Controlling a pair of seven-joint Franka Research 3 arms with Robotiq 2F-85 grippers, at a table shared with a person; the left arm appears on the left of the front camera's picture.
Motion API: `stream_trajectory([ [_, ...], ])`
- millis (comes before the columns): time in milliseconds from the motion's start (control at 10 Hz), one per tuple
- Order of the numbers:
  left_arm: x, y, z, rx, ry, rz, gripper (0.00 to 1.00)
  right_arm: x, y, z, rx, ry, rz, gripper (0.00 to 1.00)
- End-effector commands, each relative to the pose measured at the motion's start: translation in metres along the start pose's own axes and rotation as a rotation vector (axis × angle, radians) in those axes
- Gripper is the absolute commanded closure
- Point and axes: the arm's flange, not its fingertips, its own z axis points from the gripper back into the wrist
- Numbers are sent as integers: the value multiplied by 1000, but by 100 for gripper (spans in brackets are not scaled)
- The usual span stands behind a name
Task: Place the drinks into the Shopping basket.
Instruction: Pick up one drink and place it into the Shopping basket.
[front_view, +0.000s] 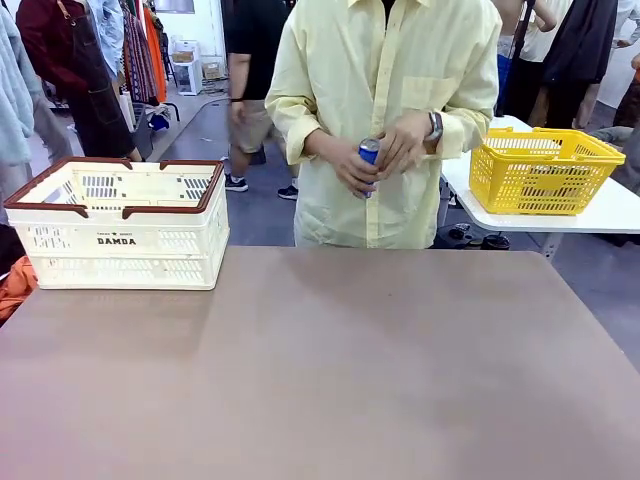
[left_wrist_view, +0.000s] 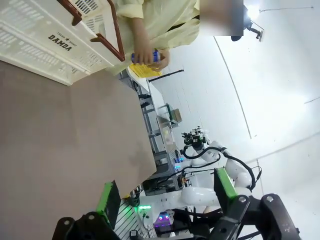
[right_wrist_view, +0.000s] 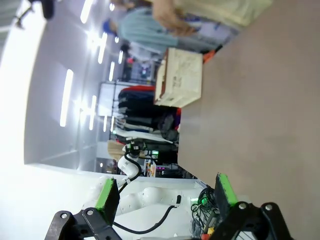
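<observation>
Blue can (front_view: 369, 152), upper centre of frame, held by a person (front_view: 380, 70) beyond the tabletop (front_view: 320, 380). White basket (front_view: 120, 245) at left edge, well apart. Robot's left hand (left_wrist_view: 166, 192) and right hand (right_wrist_view: 166, 192) spread wide, holding nothing. Seemingly no drink placed yet.

A wide brown table (front_view: 320, 380) is seen in front. Behind it, a grey floor (front_view: 262, 212) is laid through the room. A white table (front_view: 615, 212) is set at the right, and a yellow basket (front_view: 545, 172) is placed on it. At the far left, clothes (front_view: 140, 50) are hung close together on a rack. A plain white wall (left_wrist_view: 280, 75) is shown in the left wrist view. Long bright lights (right_wrist_view: 65, 97) are fixed in rows overhead in the right wrist view.
</observation>
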Motion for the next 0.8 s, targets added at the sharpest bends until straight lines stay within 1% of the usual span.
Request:
stream_trajectory([
  [0,0,-2,1,-12,3,-23,0,-3,3,-1,9,3,23,0],
  [700,0,-2,1,-12,3,-23,0,-3,3,-1,9,3,23,0],
])
